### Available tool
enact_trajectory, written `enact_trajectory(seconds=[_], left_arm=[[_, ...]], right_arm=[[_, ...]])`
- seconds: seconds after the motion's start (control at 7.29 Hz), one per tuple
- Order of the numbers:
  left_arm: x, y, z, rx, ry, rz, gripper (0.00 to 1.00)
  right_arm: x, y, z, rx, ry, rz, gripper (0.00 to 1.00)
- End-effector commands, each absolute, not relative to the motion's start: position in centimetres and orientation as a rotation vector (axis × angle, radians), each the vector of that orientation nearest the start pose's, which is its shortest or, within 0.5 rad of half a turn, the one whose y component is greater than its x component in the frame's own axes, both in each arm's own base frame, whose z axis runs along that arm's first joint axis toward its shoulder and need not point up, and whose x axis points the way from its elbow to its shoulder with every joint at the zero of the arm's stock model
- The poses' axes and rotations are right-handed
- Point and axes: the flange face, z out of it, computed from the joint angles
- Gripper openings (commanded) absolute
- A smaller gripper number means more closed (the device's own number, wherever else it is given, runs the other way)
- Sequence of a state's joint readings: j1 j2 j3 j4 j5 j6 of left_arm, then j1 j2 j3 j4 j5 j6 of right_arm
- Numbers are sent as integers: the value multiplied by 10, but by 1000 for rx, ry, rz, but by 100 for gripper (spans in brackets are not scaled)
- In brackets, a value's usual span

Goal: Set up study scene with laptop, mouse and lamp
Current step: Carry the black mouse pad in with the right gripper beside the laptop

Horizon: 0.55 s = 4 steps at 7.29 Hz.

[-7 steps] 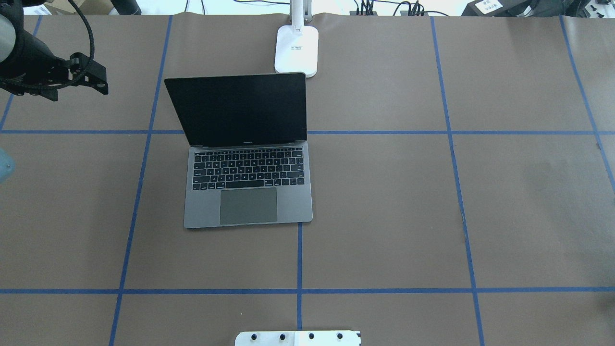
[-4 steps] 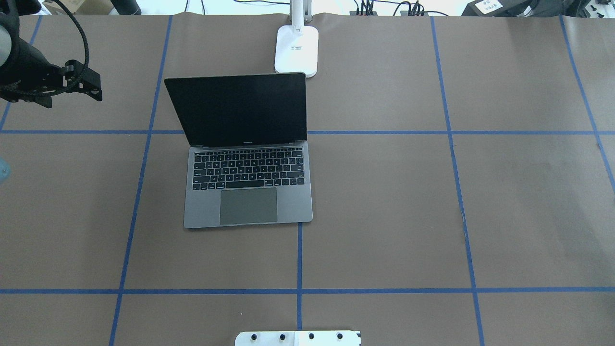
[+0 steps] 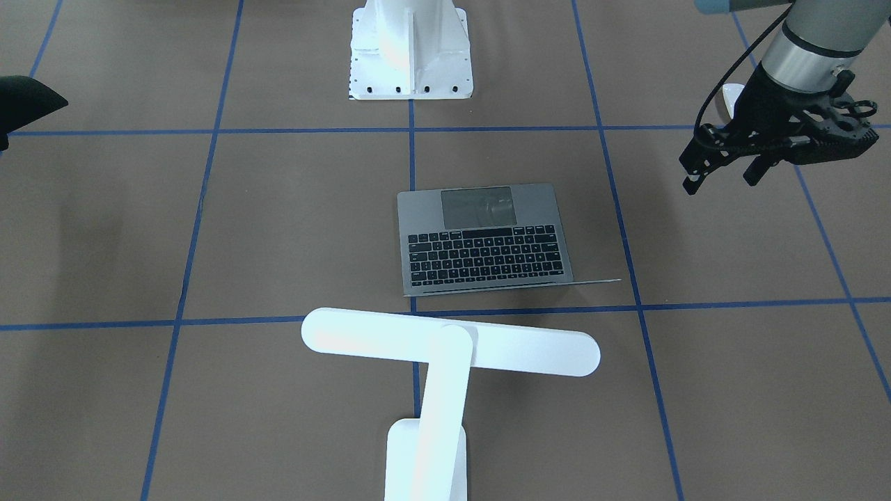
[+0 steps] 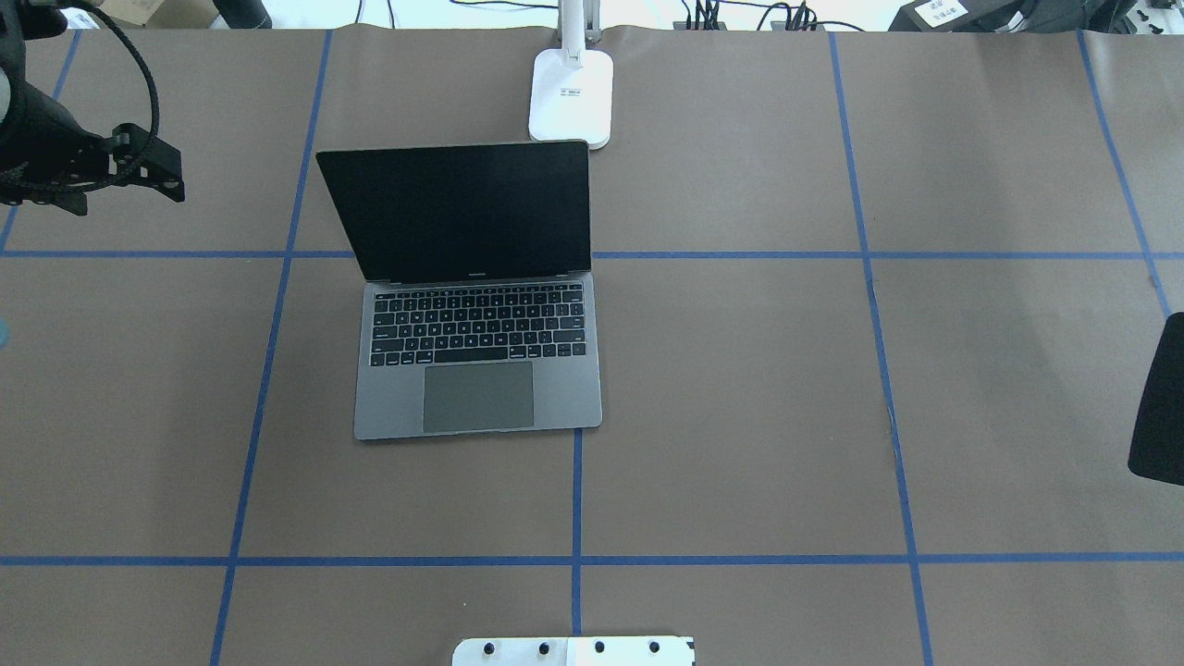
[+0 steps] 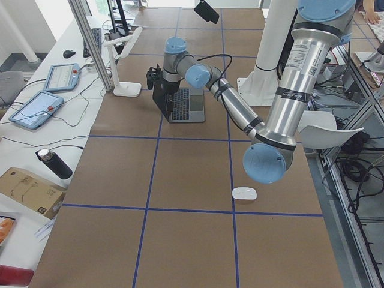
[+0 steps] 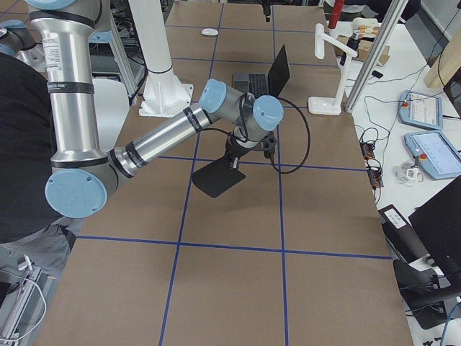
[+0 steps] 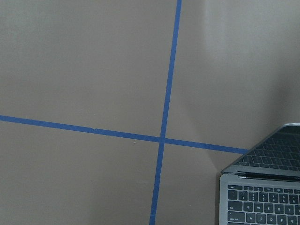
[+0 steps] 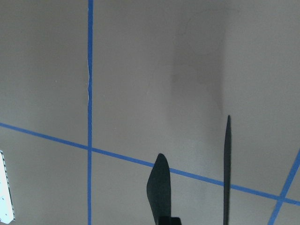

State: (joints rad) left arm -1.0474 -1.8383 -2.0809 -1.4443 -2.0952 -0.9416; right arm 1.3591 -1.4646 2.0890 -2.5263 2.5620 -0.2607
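Mat (image 4: 1161,402) swung in, right end effector (image 6: 232,162) clenched on its edge; left end effector (image 3: 720,177) drifted outward, open. Mouse (image 5: 244,193) on surface (image 4: 740,416), well behind left end effector, toward base. Risk: glossy mouse squirts from pinch; mat clips laptop (image 4: 476,370).

Laptop: the slim space-grey metal laptop (image 4: 476,319) has a smooth satin shell, matt black keys and a glossy dark screen.
Lamp: the white T-shaped desk lamp (image 3: 529,351) looks like smooth plastic with a slight sheen.
Mouse: the small white oval mouse (image 5: 244,193) looks like glossy plastic.
Table cover: a matt brown paper sheet (image 4: 740,388), crossed by smooth blue tape lines (image 4: 576,490).
Mat: the thin black square mat (image 6: 218,177) looks matt.
Gripper: my left gripper (image 3: 720,179) is matt black plastic.
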Motion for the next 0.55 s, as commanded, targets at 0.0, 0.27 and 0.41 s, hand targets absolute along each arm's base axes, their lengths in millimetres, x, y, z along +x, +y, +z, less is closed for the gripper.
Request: enact_trajectory(seconds=[0.0, 0.27, 0.41], left_arm=[[179, -498, 318, 131, 783, -242, 100], [173, -499, 316, 139, 783, -253, 100], [172, -499, 316, 140, 784, -253, 100]], right_arm=[[-117, -474, 404, -282, -1013, -342, 0], [-184, -481, 366, -310, -1047, -370, 0], [-203, -485, 372, -284, -1056, -416, 0]])
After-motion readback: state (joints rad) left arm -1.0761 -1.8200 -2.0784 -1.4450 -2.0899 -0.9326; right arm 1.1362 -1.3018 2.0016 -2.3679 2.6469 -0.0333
